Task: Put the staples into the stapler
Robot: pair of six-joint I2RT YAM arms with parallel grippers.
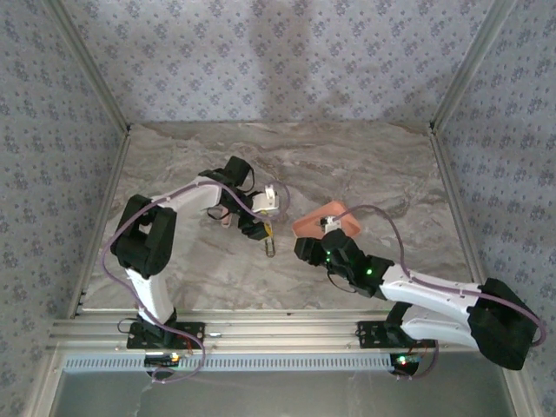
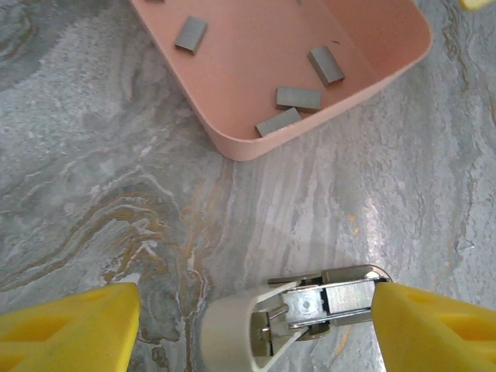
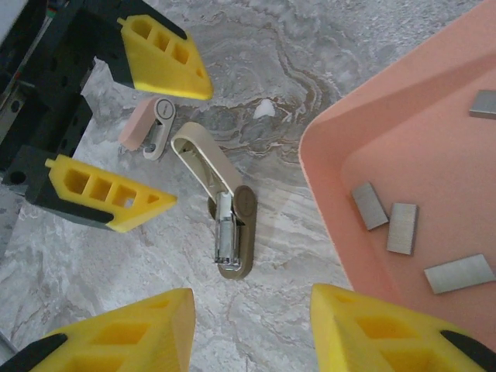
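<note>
Staples (image 2: 299,98) lie loose in the pink tray (image 2: 232,143), near the stapler (image 3: 232,232), which lies sprung open on the desk (image 2: 93,155) (channel bared for loading, I'd judge); my left tool (image 2: 256,298) straddles it, jaws apart, probably to steady it; my right tool (image 3: 252,298) hangs open and empty above.

Edges crop the tray (image 2: 232,143) and stapler (image 2: 232,333).

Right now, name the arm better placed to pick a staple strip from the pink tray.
Right. The right tool, open, hangs beside the tray, with the staples close to its finger. The left tool straddles the opened stapler, so it seems better suited to steadying that.
</note>
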